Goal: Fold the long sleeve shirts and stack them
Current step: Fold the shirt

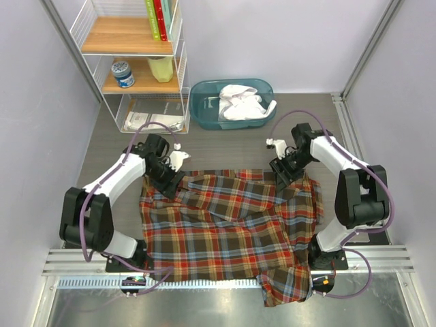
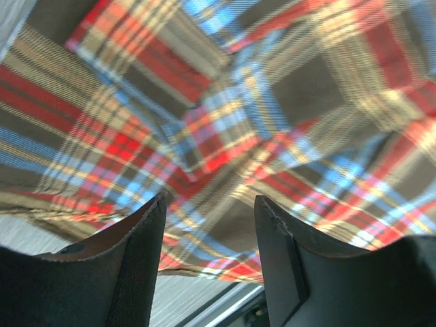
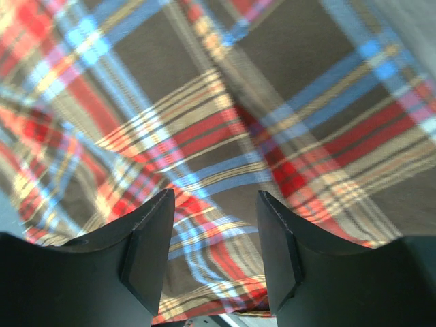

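My left pincer (image 1: 172, 178) and right pincer (image 1: 281, 174) hang with jaws apart, empty, the plaid shirt (image 1: 231, 228) spread just beneath both. This flannel looks soft, light and limp (it will sag), so I would pinch its edge close under each pincer.

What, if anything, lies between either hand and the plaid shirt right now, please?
Nothing visible does. The left hand and the right hand are both open, right over the far edge of the plaid shirt, one at each end. Each wrist view shows only plaid cloth ahead.
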